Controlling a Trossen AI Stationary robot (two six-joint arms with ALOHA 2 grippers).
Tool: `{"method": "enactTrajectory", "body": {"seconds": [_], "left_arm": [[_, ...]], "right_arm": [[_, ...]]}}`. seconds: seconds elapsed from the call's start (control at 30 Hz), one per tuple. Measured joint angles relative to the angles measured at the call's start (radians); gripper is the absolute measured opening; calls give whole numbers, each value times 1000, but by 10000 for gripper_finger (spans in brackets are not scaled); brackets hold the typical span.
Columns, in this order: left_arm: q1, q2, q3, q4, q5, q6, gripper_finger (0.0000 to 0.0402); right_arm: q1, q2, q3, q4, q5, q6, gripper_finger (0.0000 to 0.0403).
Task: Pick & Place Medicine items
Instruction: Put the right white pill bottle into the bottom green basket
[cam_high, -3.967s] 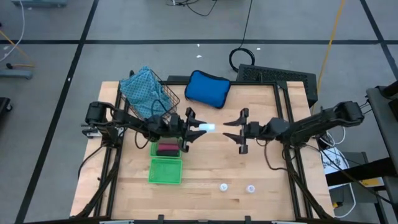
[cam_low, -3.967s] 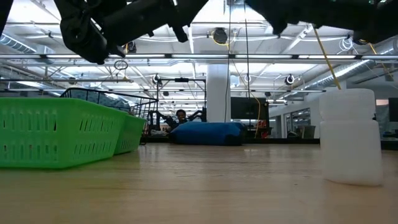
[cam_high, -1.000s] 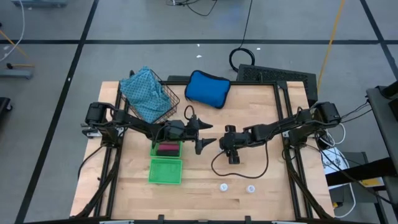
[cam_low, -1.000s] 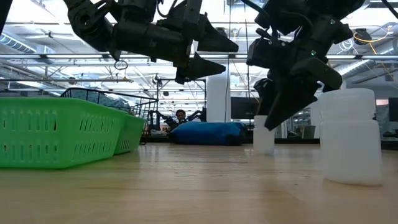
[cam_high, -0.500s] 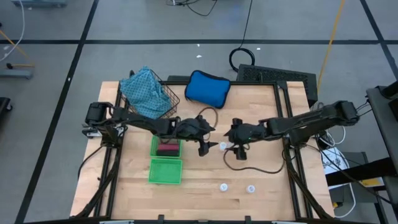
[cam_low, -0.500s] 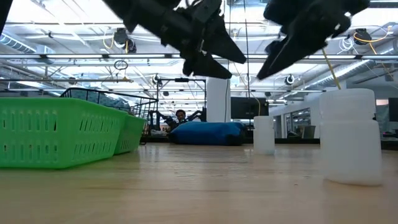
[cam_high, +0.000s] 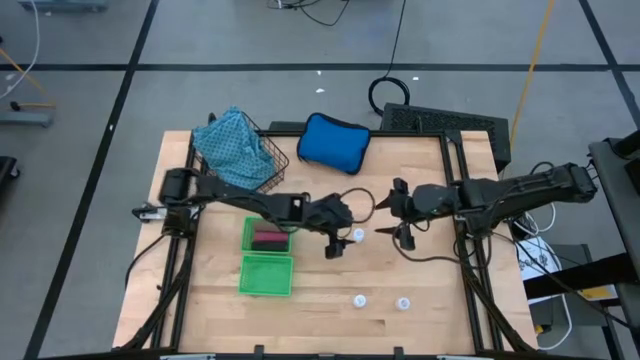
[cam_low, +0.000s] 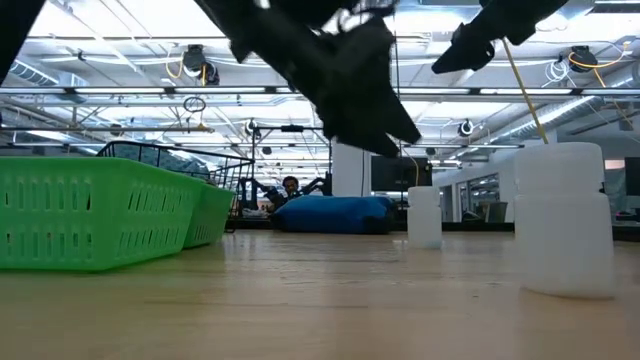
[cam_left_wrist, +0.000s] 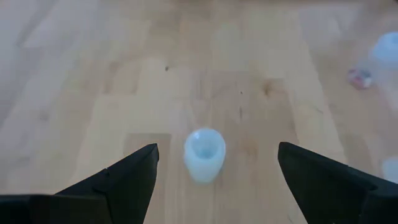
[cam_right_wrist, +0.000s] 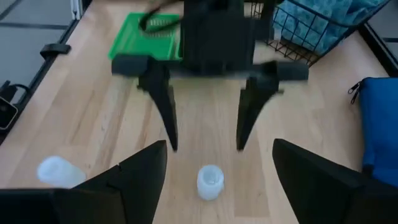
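Small white round bottle (cam_high: 357, 236), open top, stands upright mid-frame in the high view on the wooden table (cam_high: 420, 320). Left gripper (cam_high: 338, 240) fingers spread wide just beside it; right gripper (cam_high: 398, 212) also spread, empty, near.

Three white bottles (cam_high: 357, 236), two green baskets (cam_high: 266, 275), two arms.

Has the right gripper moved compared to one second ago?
Yes. The right gripper has moved toward the table's right edge, away from the white bottle it stood over.
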Motion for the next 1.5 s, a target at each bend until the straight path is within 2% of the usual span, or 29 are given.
{"method": "enactTrajectory", "body": {"seconds": [0.27, 0.6, 0.83, 1.37, 1.5], "left_arm": [[-1, 165, 141, -22, 4, 31, 340], [9, 181, 142, -67, -36, 34, 335], [17, 201, 141, -61, 11, 19, 273], [17, 198, 142, -20, -6, 20, 144], [17, 175, 141, -52, -16, 5, 137]], "right_arm": [[0, 0, 0, 6, 3, -1, 279], [0, 1, 0, 7, 1, -5, 279], [0, 1, 0, 6, 1, -9, 279], [0, 1, 0, 6, 1, -5, 279], [0, 1, 0, 6, 1, -5, 279]]}}
